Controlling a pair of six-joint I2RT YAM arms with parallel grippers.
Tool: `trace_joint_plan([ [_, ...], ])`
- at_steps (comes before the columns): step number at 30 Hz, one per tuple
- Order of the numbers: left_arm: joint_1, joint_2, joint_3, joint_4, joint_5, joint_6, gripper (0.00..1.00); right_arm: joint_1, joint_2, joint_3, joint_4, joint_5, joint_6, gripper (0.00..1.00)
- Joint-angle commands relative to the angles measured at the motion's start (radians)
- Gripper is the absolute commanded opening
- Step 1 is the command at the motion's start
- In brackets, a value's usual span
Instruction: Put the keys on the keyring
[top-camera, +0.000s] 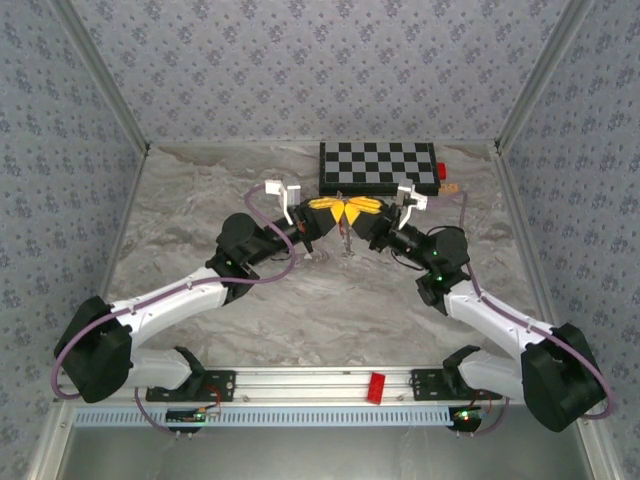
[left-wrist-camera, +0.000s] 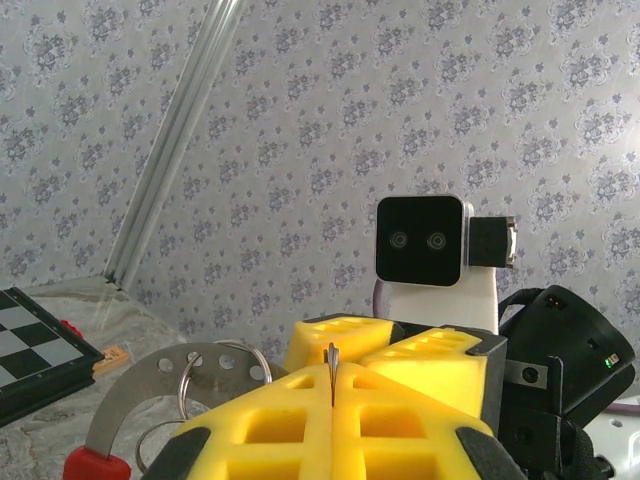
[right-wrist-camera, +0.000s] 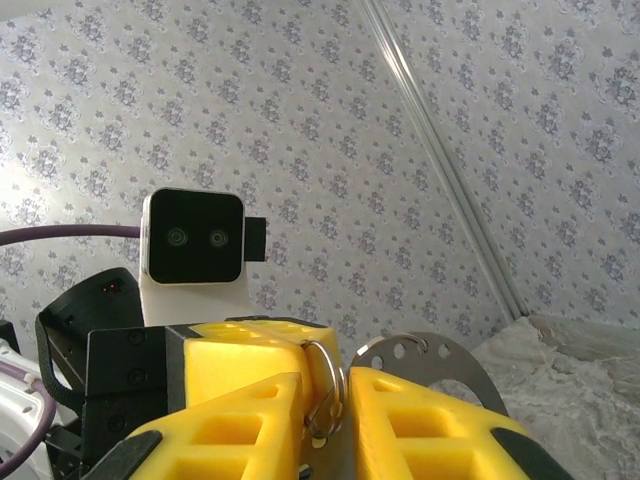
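Observation:
Both grippers meet tip to tip above the table's middle. My left gripper (top-camera: 330, 208) (left-wrist-camera: 332, 375) is shut on a thin metal piece seen edge-on; I cannot tell whether it is a key. My right gripper (top-camera: 363, 208) (right-wrist-camera: 328, 400) is still slightly open, closing on the keyring (right-wrist-camera: 440, 355) (left-wrist-camera: 150, 385), a grey arc plate with holes and a red end (left-wrist-camera: 95, 465). A thin wire ring (right-wrist-camera: 325, 380) sits between its jaws. Something small (top-camera: 346, 243) dangles below the grippers. A tiny tan piece that looks like a key (top-camera: 452, 187) (left-wrist-camera: 112, 358) lies by the checkerboard.
The black-and-white checkerboard (top-camera: 378, 168) (left-wrist-camera: 30, 350) lies at the back of the marbled table (top-camera: 230, 190), with a small red block (top-camera: 441, 170) at its right end. Another red block (top-camera: 377, 387) sits on the front rail. Patterned walls enclose three sides.

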Motion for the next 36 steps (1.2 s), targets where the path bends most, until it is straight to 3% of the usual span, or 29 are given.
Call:
trace_joint_plan([
  [1,-0.01,-0.003,0.017,0.045,0.024,-0.013,0.0,0.014,0.015,0.044,0.037,-0.042,0.014,0.18],
  [5,-0.01,-0.002,0.019,0.044,0.028,-0.015,0.0,0.016,0.033,0.058,0.044,-0.073,0.023,0.0],
  [10,-0.008,-0.007,0.023,0.016,0.031,-0.012,0.0,0.007,0.028,0.067,0.008,-0.111,0.014,0.0],
  [15,0.031,-0.036,0.03,-0.072,0.065,-0.006,0.21,-0.045,-0.016,0.075,-0.12,-0.156,-0.023,0.0],
  [19,0.096,-0.077,0.025,-0.156,0.134,0.013,0.31,-0.102,-0.06,0.11,-0.318,-0.241,-0.103,0.0],
  [25,0.135,-0.138,0.062,-0.424,0.226,0.167,0.32,-0.129,-0.103,0.212,-0.73,-0.336,-0.351,0.0],
  [36,0.145,-0.104,0.112,-0.534,0.347,0.224,0.28,-0.108,-0.057,0.307,-0.969,-0.382,-0.512,0.0],
])
